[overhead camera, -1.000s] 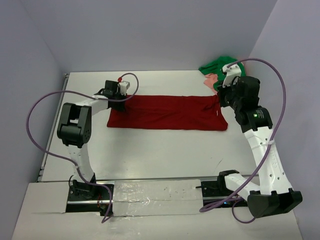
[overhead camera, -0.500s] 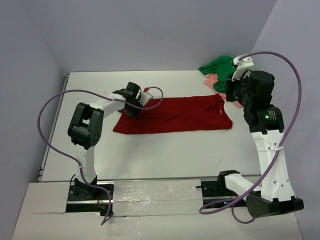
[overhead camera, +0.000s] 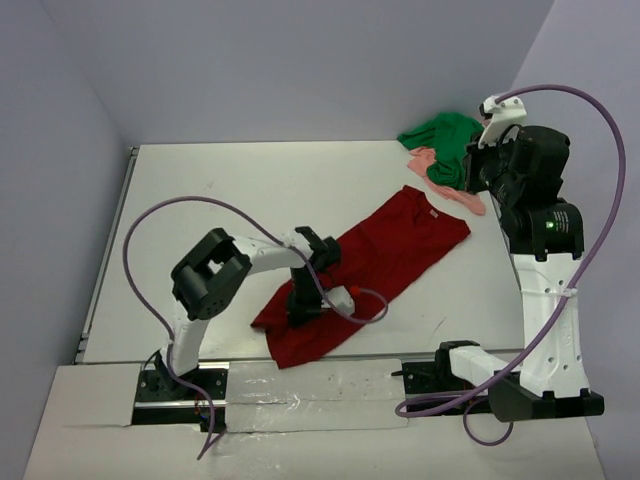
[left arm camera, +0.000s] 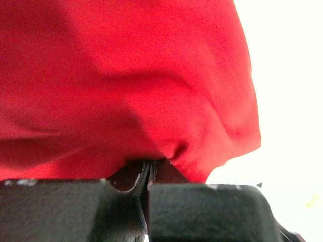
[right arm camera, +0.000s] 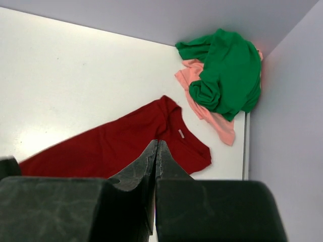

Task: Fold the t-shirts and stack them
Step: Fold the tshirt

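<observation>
Green t-shirt (overhead camera: 440, 132) heaped on salmon-pink cloth (overhead camera: 422, 160) — just beyond the dark red t-shirt (overhead camera: 390, 250).

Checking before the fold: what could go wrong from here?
1. The red shirt lies diagonal, its near end at the table edge: it may slide off.
2. Only the left gripper pinches it, cloth bunched there; the right gripper is shut on nothing, so the fold may skew.

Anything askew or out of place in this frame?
Yes. The dark red t-shirt lies diagonally, bunched at its near end where the left pincer pinches it. The green t-shirt sits crumpled on the pink cloth in the far right corner.
</observation>
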Available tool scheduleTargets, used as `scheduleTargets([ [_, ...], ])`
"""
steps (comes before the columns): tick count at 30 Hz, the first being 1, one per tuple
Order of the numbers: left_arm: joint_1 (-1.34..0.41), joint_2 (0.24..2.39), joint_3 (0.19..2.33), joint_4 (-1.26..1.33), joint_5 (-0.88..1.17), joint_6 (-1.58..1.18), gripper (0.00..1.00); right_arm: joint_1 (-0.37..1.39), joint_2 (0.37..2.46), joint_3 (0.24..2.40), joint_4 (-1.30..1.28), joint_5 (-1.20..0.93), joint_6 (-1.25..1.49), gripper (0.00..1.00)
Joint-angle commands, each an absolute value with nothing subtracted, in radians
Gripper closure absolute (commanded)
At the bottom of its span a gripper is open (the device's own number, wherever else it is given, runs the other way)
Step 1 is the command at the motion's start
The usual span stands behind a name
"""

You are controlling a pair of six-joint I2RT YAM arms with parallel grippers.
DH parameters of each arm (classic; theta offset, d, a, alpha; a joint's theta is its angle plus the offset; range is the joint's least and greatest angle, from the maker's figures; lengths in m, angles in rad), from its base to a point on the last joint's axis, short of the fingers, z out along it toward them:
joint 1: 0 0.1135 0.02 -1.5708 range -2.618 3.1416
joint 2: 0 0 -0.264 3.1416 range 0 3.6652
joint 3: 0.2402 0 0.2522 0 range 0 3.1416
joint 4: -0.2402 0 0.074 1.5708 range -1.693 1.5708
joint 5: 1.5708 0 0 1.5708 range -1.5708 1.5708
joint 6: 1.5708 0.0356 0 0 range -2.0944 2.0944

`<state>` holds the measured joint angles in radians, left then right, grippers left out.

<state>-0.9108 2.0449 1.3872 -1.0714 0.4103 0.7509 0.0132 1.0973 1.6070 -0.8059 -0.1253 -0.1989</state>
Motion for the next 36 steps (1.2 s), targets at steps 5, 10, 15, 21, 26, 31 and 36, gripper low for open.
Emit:
scheduleTargets([
  [5,-1.107,2.184,1.509,-1.368,0.695,0.911,1.0,-0.023,1.126,1.681,-0.848,-0.161,-0.177,1.0],
  [10,-1.14,2.249,1.745,-1.336,0.764,0.801,1.0,-0.028,1.14,1.638,-0.847,-0.195,-0.164,1.0],
  [15,-1.105,2.206,1.775,-1.128,0.715,0.646,1.0,-0.028,1.146,1.518,-0.822,-0.241,-0.193,1.0],
  [21,-1.046,2.155,1.73,-1.065,0.663,0.589,0.99,-0.028,1.157,1.405,-0.775,-0.251,-0.215,1.0],
  [26,-0.953,2.065,1.649,-0.97,0.606,0.517,0.96,-0.025,1.218,1.339,-0.785,-0.344,-0.227,1.0],
  [31,-0.799,1.907,1.605,-0.752,0.537,0.388,0.92,-0.015,1.281,1.269,-0.761,-0.373,-0.235,1.0],
  [36,-0.692,1.694,1.473,-0.482,0.373,0.235,0.89,-0.006,1.354,1.204,-0.726,-0.356,-0.229,1.0],
])
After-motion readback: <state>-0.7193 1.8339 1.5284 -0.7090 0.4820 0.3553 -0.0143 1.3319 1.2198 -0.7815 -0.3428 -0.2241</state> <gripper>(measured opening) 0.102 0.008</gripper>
